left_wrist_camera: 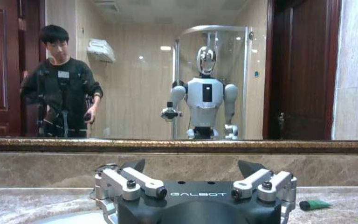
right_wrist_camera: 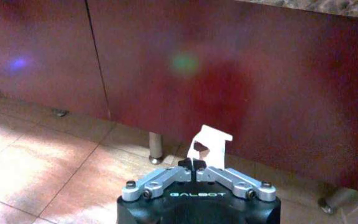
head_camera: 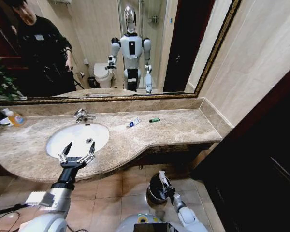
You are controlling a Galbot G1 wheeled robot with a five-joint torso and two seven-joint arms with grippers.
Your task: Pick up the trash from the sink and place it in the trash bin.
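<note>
Held trash: a white packet (head_camera: 162, 178) stands upright in the right tool (head_camera: 166, 189), low centre-right of the head frame; in the right wrist view the same packet (right_wrist_camera: 208, 143) rises above the pinched fingertips.
Right tool state: clenched on the packet, jaws drawn together at its lower edge.
Trash bin: the black bin (head_camera: 153, 194) sits on the tiled floor just beside and under the right tool, in front of the red-brown cabinet (right_wrist_camera: 229, 70); its rim overlaps the tool in the head view.
Step in hand (judgement): release of the packet into the bin.
How to do it well (judgement): centre the packet over the bin mouth, not over the rim; point it downward before letting go, since a light flat packet may drift or stick to a finger; part the jaws fully.
Remaining trash: a white tube with blue marks (head_camera: 133, 123) and a small dark-green piece (head_camera: 154, 120) lie on the marble table right of the basin, upper centre of the head frame; the green piece (left_wrist_camera: 314, 204) shows at the lower right of the left wrist view.
Sink: the white basin (head_camera: 63, 140), centre-left; nothing loose discerned inside it.
Left tool: left tool (head_camera: 76, 155) released, fingers spread, poised at the basin's near edge.
Excluded item: orange-capped bottle (head_camera: 13, 117), far left, is not trash.
</note>
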